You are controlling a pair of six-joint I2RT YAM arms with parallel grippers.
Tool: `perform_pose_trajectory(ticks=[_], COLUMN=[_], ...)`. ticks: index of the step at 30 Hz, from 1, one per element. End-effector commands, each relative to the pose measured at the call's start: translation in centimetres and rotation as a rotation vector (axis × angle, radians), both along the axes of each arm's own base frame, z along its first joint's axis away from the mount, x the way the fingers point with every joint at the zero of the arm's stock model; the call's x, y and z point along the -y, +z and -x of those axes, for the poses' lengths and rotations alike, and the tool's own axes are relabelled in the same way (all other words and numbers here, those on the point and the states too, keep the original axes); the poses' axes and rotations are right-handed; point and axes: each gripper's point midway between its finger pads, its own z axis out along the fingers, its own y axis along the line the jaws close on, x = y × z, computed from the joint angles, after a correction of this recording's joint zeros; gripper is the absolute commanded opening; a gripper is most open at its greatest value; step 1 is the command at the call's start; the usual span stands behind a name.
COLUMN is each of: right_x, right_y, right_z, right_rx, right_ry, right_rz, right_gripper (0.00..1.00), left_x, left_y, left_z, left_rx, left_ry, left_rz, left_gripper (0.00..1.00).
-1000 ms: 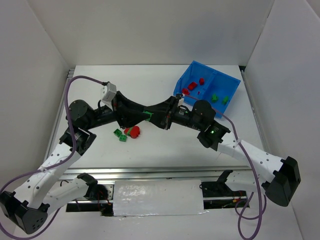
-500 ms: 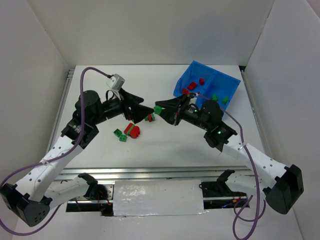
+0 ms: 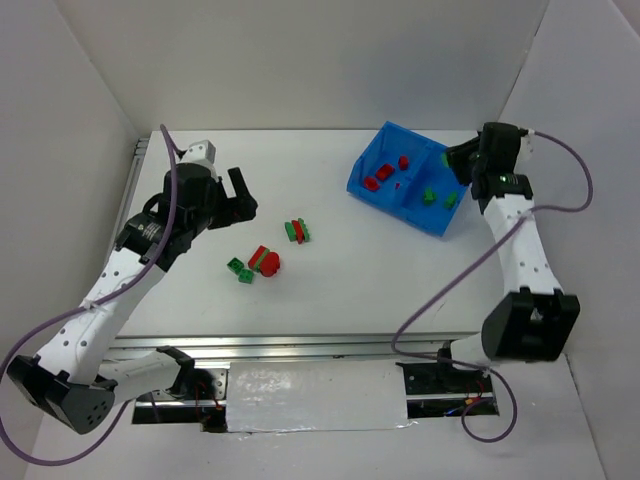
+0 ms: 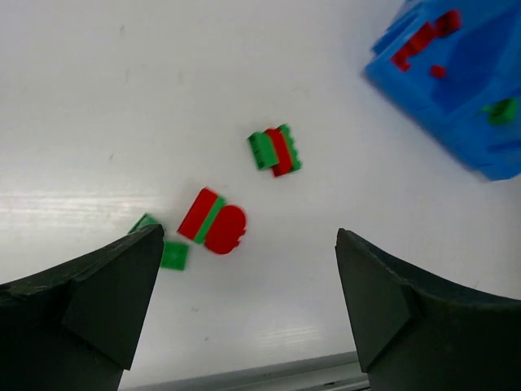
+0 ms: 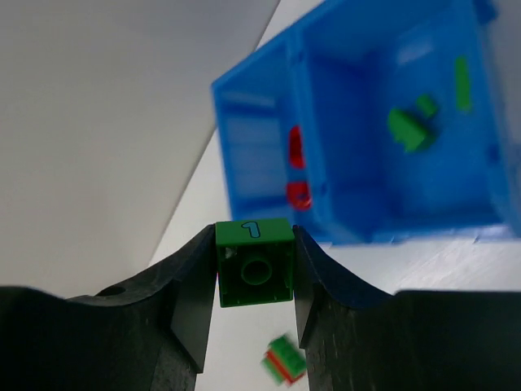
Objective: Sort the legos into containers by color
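My right gripper (image 5: 255,281) is shut on a small green lego (image 5: 255,262) marked "1". It hovers by the far right corner of the blue bin (image 3: 400,210), above its right compartment. That compartment holds green legos (image 5: 407,126) and the left one holds red legos (image 5: 295,151). My left gripper (image 3: 240,195) stands open and holds nothing, left of the loose legos on the table. These are a green-and-red stack (image 4: 274,150), a red-and-green piece (image 4: 213,221) and two green bricks (image 4: 172,255).
White walls enclose the table on three sides. The bin (image 5: 244,138) sits tilted at the back right. A metal rail runs along the near table edge (image 3: 300,345).
The two grippers have parted. The left one opened and drew back to the left. The right one swung to the bin with the green lego. A green-and-red stack now lies mid-table.
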Motion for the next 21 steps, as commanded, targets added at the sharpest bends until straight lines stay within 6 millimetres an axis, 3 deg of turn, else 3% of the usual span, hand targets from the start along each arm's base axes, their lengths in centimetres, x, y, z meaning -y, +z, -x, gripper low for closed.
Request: perform_pose_trajectory(ticks=[1, 5, 6, 8, 10, 11, 13, 15, 16, 19, 21], right_x=[4.8, 6.2, 6.4, 6.2, 6.3, 6.3, 6.0, 5.6, 5.5, 3.3, -0.1], right_y=[-3.4, -5.3, -6.2, -7.1, -8.0, -7.9, -7.1, -6.0, -4.5, -1.9, -1.2], right_z=[-1.2, -5.3, -6.2, -6.9, -7.5, -7.7, -8.2, -8.1, -8.0, -7.1, -5.7], right_rx=[-0.193, -0.261, -0.29, -0.326, -0.369, -0.369, -0.346, -0.332, -0.306, -0.274, -0.248], right_ry=[-0.044, -0.028, -0.015, 0.005, 0.01, 0.017, 0.045, 0.049, 0.053, 0.115, 0.239], right_rz=[0.248, 0.269, 0.263, 0.252, 0.251, 0.251, 0.27, 0.298, 0.334, 0.395, 0.418], right_gripper=[0.16, 0.2, 0.28, 0.61, 0.72, 0.89, 0.99, 1.0, 1.0, 1.0, 1.0], left_x=[-2.6, -3.1, -3.1, -2.8, -3.1, -3.2, -3.3, -3.4, -3.5, -4.0, -3.7], left_y=[-3.6, -5.5, -6.2, -6.7, -7.6, -7.9, -8.3, -9.1, -9.4, -12.3, -13.6], left_z=[1.2, 1.2, 1.1, 0.9, 0.8, 0.8, 0.6, 0.5, 0.3, 0.2, 0.1], left_rx=[-0.145, -0.198, -0.199, -0.189, -0.192, -0.199, -0.215, -0.25, -0.262, -0.371, -0.407], left_ry=[0.06, 0.03, 0.009, -0.032, -0.036, -0.032, -0.029, -0.029, -0.027, -0.003, -0.022], left_rz=[-0.069, -0.082, -0.087, -0.08, -0.076, -0.079, -0.088, -0.103, -0.114, -0.161, -0.166], left_gripper=[0.99, 1.0, 0.99, 1.0, 0.99, 0.99, 0.99, 1.0, 1.0, 1.0, 0.98])
